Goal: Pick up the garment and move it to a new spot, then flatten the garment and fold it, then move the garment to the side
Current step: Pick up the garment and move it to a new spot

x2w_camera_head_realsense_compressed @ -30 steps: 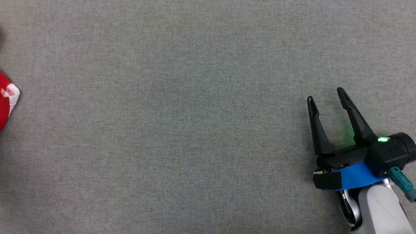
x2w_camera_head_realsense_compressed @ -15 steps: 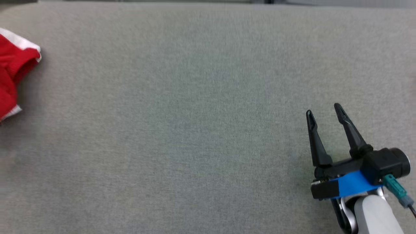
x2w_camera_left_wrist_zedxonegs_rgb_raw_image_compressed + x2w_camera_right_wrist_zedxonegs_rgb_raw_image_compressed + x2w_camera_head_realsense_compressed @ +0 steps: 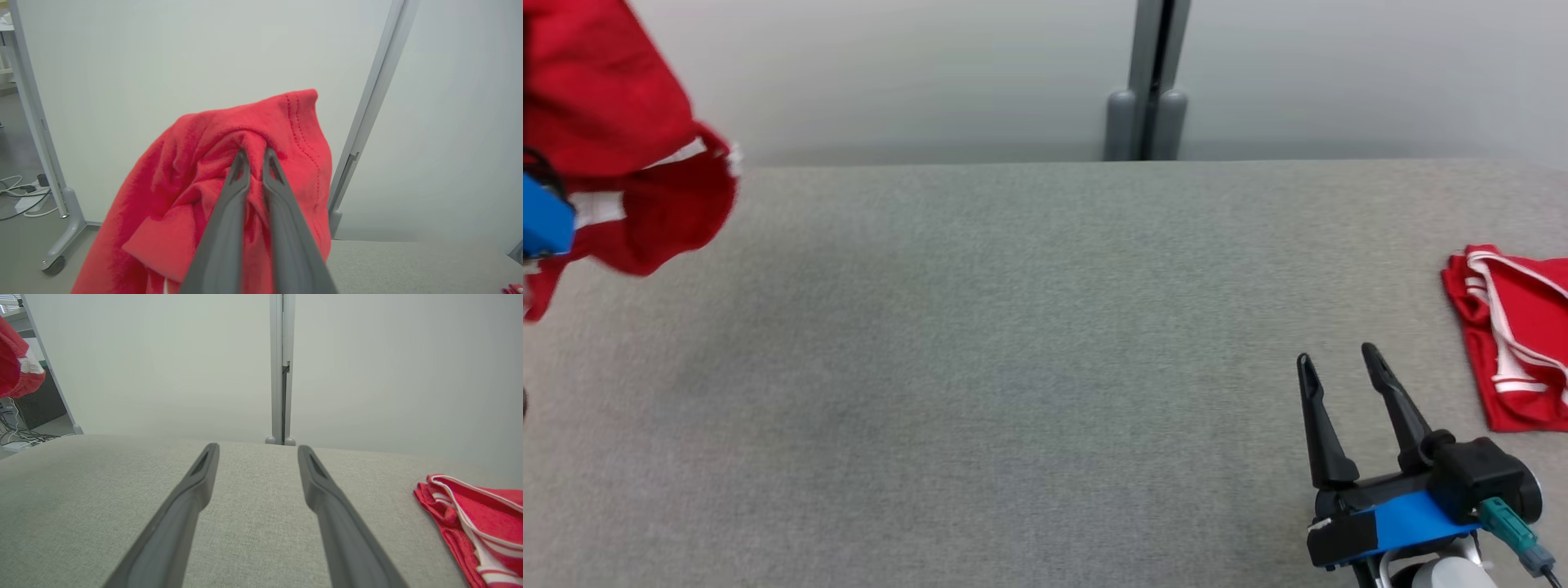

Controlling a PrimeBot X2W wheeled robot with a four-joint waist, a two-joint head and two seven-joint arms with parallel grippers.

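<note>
A red garment with white trim [image 3: 613, 139] hangs in the air at the far left of the head view, above the grey table. In the left wrist view my left gripper [image 3: 253, 157] is shut on a bunched fold of this garment [image 3: 196, 183], which drapes down around the fingers. The garment's edge [image 3: 16, 363] also shows at the left of the right wrist view. My right gripper [image 3: 1335, 359] rests low over the table at the lower right, open, with nothing between its fingers [image 3: 196, 486].
A second red garment with white stripes [image 3: 1515, 335] lies on the grey table [image 3: 1029, 343] at the right, close to my right gripper. A pale partition with a grey post [image 3: 1147, 82] stands behind the table. Cables [image 3: 20, 196] lie on the floor at left.
The head camera has tilted up, bringing the table's far edge and the wall into view. My left gripper has shut on the red garment and lifted it. The right gripper stays open.
</note>
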